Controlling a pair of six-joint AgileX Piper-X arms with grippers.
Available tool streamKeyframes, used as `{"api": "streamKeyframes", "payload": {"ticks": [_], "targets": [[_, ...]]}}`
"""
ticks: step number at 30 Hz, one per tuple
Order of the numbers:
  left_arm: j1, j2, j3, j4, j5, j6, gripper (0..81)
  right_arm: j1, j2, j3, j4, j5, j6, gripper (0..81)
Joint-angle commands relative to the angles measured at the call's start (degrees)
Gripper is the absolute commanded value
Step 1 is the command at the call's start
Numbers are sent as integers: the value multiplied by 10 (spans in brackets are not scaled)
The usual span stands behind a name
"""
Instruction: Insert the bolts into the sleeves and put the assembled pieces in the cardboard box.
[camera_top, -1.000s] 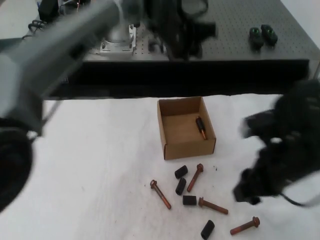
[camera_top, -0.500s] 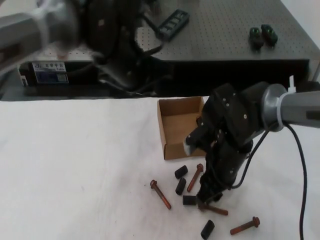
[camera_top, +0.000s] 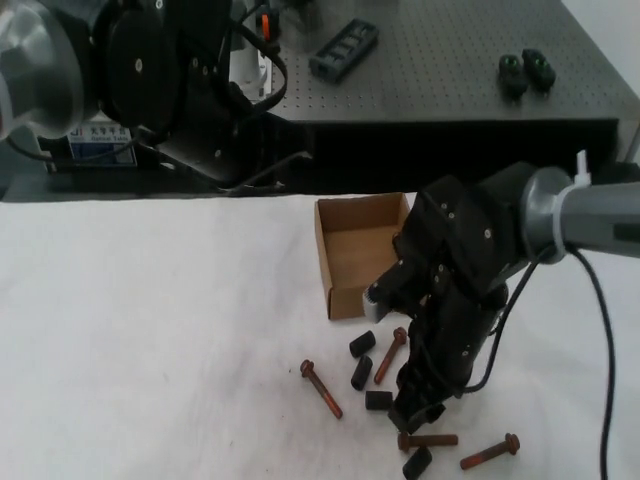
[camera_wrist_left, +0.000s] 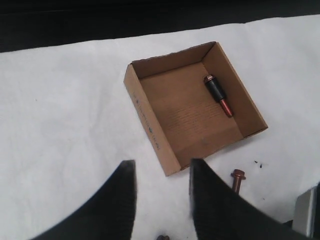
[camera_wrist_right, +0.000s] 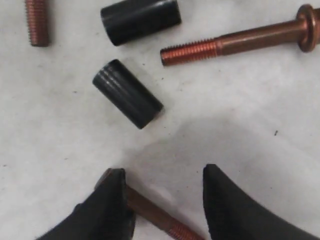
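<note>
one assembled piece (camera_wrist_left: 217, 93) already lies in the cardboard box (camera_top: 352, 300) at the centre of the high frame, so the task looks only just begun. four bolts (camera_top: 322, 388) and four sleeves (camera_top: 361, 372) lie loose and unjoined on the white counter (camera_top: 150, 330) at lower centre, below the box.

the left arm (camera_top: 170, 90) sits raised in the upper left of the frame. the left end effector (camera_wrist_left: 162, 164) hangs above the counter beside the box, its fingers parted and nothing between them.

the right arm (camera_top: 560, 220) enters from the right edge and bends down to lower centre. there the right end effector (camera_top: 414, 408) is low among the loose parts. its fingers are spread wide with one bolt (camera_wrist_right: 155, 214) lying across the gap between them, and they are not closed on it. it holds nothing, and closing on that bolt looks like the next move.
</note>
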Motion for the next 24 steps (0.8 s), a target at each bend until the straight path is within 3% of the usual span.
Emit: {"api": "streamKeyframes", "payload": {"ticks": [1,7,24], "targets": [[1,-7,-1,-9,4,9,263,4,-32,-6,21,-5,-20,350],[1,-7,-1,-9,4,9,263,6,-27,23,36,0,-46,350],[1,-7,-1,-9,4,22,263,6,11,65,-76,37,-46,350]]}}
